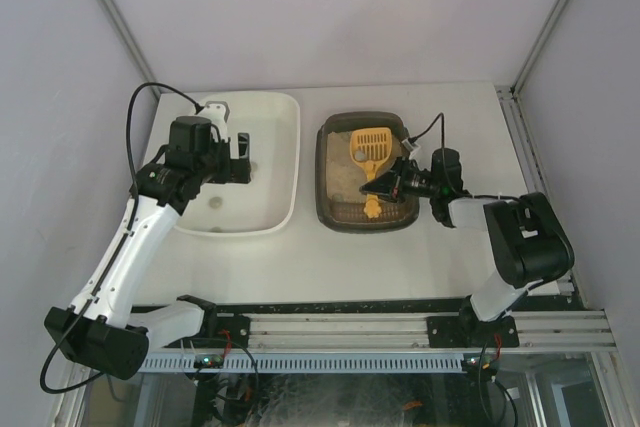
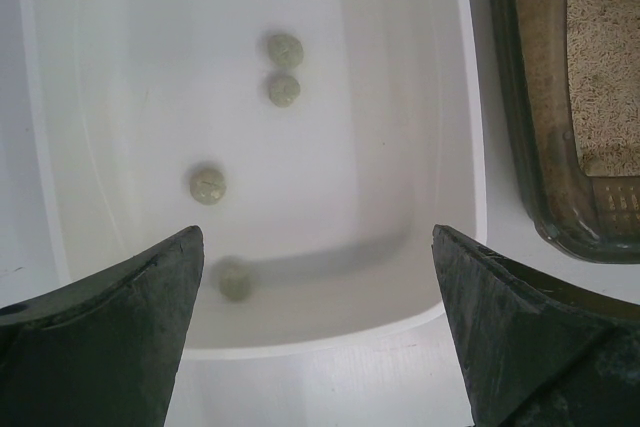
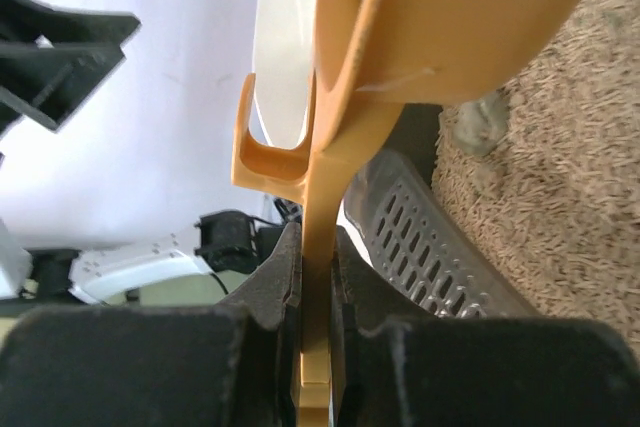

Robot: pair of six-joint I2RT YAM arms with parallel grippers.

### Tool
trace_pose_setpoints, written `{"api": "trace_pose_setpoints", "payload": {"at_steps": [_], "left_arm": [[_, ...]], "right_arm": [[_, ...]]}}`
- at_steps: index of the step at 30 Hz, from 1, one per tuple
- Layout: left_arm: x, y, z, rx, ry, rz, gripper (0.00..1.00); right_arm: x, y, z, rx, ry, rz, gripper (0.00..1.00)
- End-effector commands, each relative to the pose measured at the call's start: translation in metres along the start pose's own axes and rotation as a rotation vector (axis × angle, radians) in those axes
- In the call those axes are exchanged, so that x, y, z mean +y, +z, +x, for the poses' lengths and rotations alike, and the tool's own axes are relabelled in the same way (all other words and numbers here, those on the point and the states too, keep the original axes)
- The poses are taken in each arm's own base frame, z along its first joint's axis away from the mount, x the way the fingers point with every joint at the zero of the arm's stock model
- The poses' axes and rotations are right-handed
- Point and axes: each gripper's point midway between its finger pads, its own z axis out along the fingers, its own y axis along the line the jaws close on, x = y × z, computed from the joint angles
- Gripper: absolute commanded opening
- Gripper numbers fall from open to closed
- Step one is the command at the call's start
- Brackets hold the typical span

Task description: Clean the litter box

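Note:
The dark grey-brown litter box (image 1: 323, 177) with beige litter (image 1: 345, 172) sits right of centre. My right gripper (image 1: 388, 181) is shut on the handle of a yellow slotted scoop (image 1: 369, 147), whose head lies over the litter. In the right wrist view the fingers (image 3: 280, 277) clamp the yellow handle (image 3: 322, 197), and a grey clump (image 3: 478, 123) lies in the litter (image 3: 560, 207) beside the scoop head. My left gripper (image 1: 243, 159) is open and empty over the cream-white tub (image 1: 288, 162). The litter box edge (image 2: 520, 147) shows at the right of the left wrist view.
The white tub (image 2: 455, 197) holds several grey-green round clumps (image 2: 284, 50), one (image 2: 235, 280) blurred near its front wall. The tub and the litter box stand side by side with a narrow strip of table between them. Grey walls close in on both sides.

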Motion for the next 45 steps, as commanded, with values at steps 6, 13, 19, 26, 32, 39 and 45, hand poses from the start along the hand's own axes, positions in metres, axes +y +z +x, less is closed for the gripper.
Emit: {"api": "trace_pose_setpoints", "payload": {"at_steps": [6, 13, 19, 26, 32, 39, 45], "left_arm": [[-0.001, 0.000, -0.008, -0.035, 0.017, 0.010, 1.00], [-0.002, 0.001, -0.005, -0.026, 0.019, 0.019, 1.00], [-0.004, 0.003, 0.002, -0.014, 0.009, 0.029, 1.00], [-0.002, 0.003, 0.002, -0.020, 0.022, 0.020, 1.00], [-0.005, 0.004, 0.004, -0.011, 0.027, 0.043, 1.00], [-0.005, 0.003, 0.005, -0.012, 0.034, 0.044, 1.00], [0.008, -0.008, -0.017, -0.032, 0.022, 0.039, 1.00]], "right_arm": [[0.027, -0.008, -0.019, 0.022, -0.029, -0.101, 0.00], [0.029, -0.005, -0.010, 0.069, -0.042, -0.070, 0.00], [0.036, 0.007, 0.002, 0.118, -0.092, -0.059, 0.00], [0.036, -0.001, -0.012, 0.043, -0.031, -0.095, 0.00], [0.035, -0.005, -0.021, 0.009, -0.013, -0.109, 0.00], [0.043, -0.005, -0.025, 0.012, -0.022, -0.122, 0.00], [0.064, 0.016, -0.005, 0.108, -0.071, -0.107, 0.00]]}}
